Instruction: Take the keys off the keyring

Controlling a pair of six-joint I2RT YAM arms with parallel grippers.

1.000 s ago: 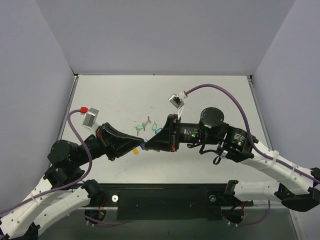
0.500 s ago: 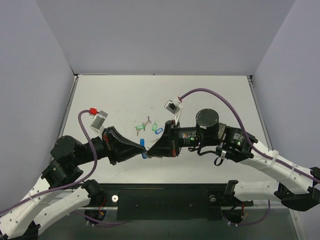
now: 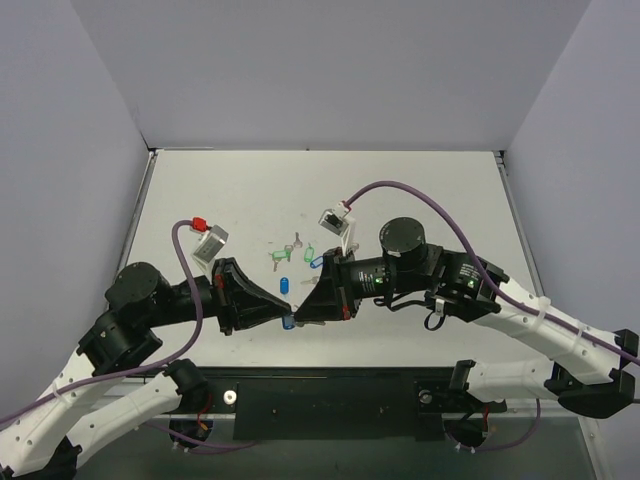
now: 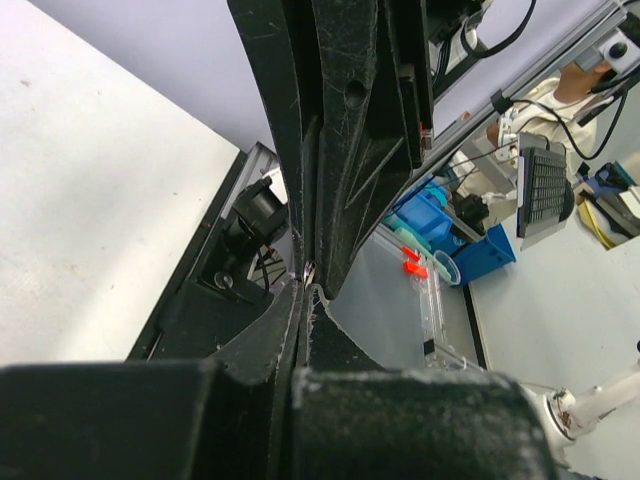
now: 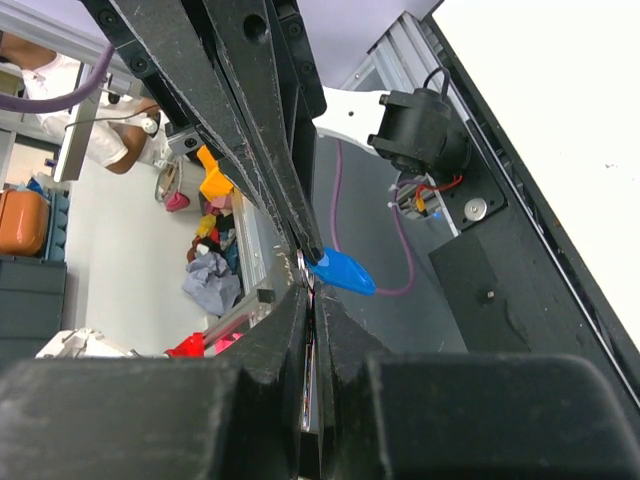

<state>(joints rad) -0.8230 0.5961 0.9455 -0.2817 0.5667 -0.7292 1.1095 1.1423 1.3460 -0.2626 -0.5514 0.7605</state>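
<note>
My two grippers meet tip to tip above the table's near edge. The left gripper [image 3: 283, 320] [image 4: 303, 288] is shut on the keyring's thin ring, beside its blue oval tag [image 3: 289, 322], which sticks out sideways in the right wrist view [image 5: 342, 272]; its label side is hidden. The right gripper [image 3: 298, 318] [image 5: 308, 285] is shut on the key [image 5: 303, 262], a thin silver piece seen edge-on between its fingers, right beside the tag. The tiny ring itself is too small to make out. In the left wrist view only a small glint [image 4: 306, 270] shows at the tips.
On the table behind the grippers lie two green tags with small keys [image 3: 280, 256] [image 3: 308, 252], a darker solid-blue tag [image 3: 284, 284] and another blue tag [image 3: 317, 262]. The black front rail [image 3: 330, 395] runs just below the grippers. White walls close in both sides.
Both grippers have moved together toward the table's near edge, still tip to tip with the blue tag between them. The darker blue tag on the table has come into view.
</note>
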